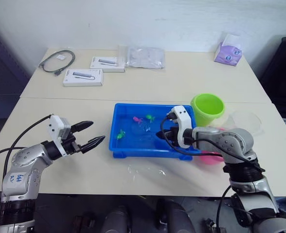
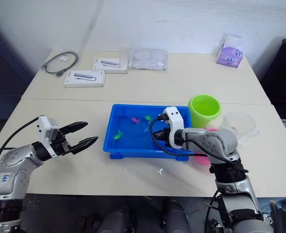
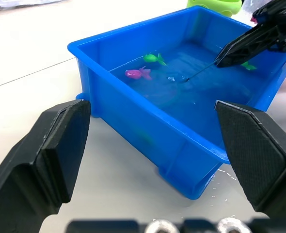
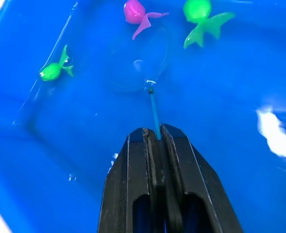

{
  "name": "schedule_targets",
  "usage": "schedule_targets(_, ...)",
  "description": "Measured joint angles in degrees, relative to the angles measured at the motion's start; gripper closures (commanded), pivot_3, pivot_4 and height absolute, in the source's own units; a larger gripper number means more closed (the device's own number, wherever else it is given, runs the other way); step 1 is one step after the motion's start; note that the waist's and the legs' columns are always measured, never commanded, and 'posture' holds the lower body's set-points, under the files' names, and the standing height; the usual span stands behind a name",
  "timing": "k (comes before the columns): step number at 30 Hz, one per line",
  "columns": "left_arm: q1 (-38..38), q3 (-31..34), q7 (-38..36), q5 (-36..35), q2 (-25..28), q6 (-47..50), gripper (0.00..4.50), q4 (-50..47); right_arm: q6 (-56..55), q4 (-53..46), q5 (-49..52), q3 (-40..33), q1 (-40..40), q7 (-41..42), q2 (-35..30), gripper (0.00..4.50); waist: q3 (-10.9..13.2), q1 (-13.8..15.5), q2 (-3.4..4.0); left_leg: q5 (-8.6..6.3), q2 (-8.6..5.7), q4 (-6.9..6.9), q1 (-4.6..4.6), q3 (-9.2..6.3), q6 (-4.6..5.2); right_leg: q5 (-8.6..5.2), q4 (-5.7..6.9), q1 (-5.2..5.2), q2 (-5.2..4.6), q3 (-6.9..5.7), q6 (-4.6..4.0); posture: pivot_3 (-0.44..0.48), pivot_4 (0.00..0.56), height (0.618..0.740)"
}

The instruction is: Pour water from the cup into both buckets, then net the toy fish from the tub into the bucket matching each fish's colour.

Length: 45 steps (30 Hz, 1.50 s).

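While my right gripper (image 4: 155,133) pinches the net's thin handle, I'm working the netting step in the tub (image 1: 133,153).

From that closed gripper the net (image 4: 142,68) runs out to its hoop, sunk in the water just short of a pink fish (image 4: 135,14) and a green fish (image 4: 201,19), with another green fish (image 4: 55,70) off near the tub wall. My left gripper (image 1: 87,136) hangs open and empty over the tabletop (image 1: 60,116) beside the tub. Beyond my right arm stand the green bucket (image 1: 208,109) and the pink bucket (image 1: 211,158), with the cup (image 1: 247,121) past them. Next, I reckon, I slide the hoop under the pink fish, lift slowly, and carry it to the pink bucket.
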Motion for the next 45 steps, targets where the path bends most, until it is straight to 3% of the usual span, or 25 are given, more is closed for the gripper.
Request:
schedule_targets(5,0.0,-0.2,-0.1,0.0,0.0,0.1,0.1,0.0,-4.1,-0.2,-3.3,-0.6,0.0,3.9,2.2,4.5,0.0,-0.1,0.0,0.02,-0.02,0.03,-0.3,0.04,-0.01,0.0,0.1,-0.35,0.04,0.02,0.0,0.0,0.15,0.74)
schedule_targets(13,-0.2,-1.7,-1.0,0.0,-0.1,-0.6,0.1,0.0,-11.0,-6.9,-7.9,-0.4,5.2,11.6,0.7,4.5,0.0,0.0,0.0,0.02,-0.03,0.03,-0.33,0.05,-0.01,0.0,0.09,-0.37,0.05,0.02,0.0,0.0,0.15,0.74)
schedule_targets(22,-1.0,-3.1,-3.3,0.0,-0.1,-0.8,0.1,0.3,-7.1,-18.2,-3.4,-7.4,13.3,14.2,-4.1,4.5,0.0,0.3,0.0,0.02,-0.04,0.03,-0.32,0.04,-0.01,0.0,0.08,-0.37,0.05,0.01,0.0,0.0,0.15,0.74)
schedule_targets(32,-7.9,-6.1,-7.4,0.0,-0.8,-1.9,0.1,2.5,-4.2,-32.2,10.6,-24.9,27.6,14.0,-11.1,4.5,0.0,0.4,-0.01,0.03,-0.05,0.02,-0.29,0.02,0.0,0.0,0.07,-0.32,0.08,0.03,0.01,0.0,0.15,0.74)
schedule_targets(39,-16.9,-11.5,-11.5,0.0,-2.4,0.2,0.1,4.4,-7.6,-39.7,22.3,-45.6,46.3,11.4,-16.6,4.5,0.0,1.7,0.0,0.06,-0.13,0.03,-0.1,0.01,0.1,0.07,-0.1,0.0,0.27,0.05,0.13,0.0,0.15,0.74)
schedule_targets(45,-19.1,-14.9,-14.0,0.0,-4.6,1.1,0.1,7.0,-13.2,-41.0,26.0,-55.2,59.3,11.5,-16.6,4.5,0.0,1.8,0.0,0.06,-0.11,0.01,-0.01,-0.04,0.11,0.09,-0.28,0.15,0.31,0.05,0.15,0.0,0.15,0.74)
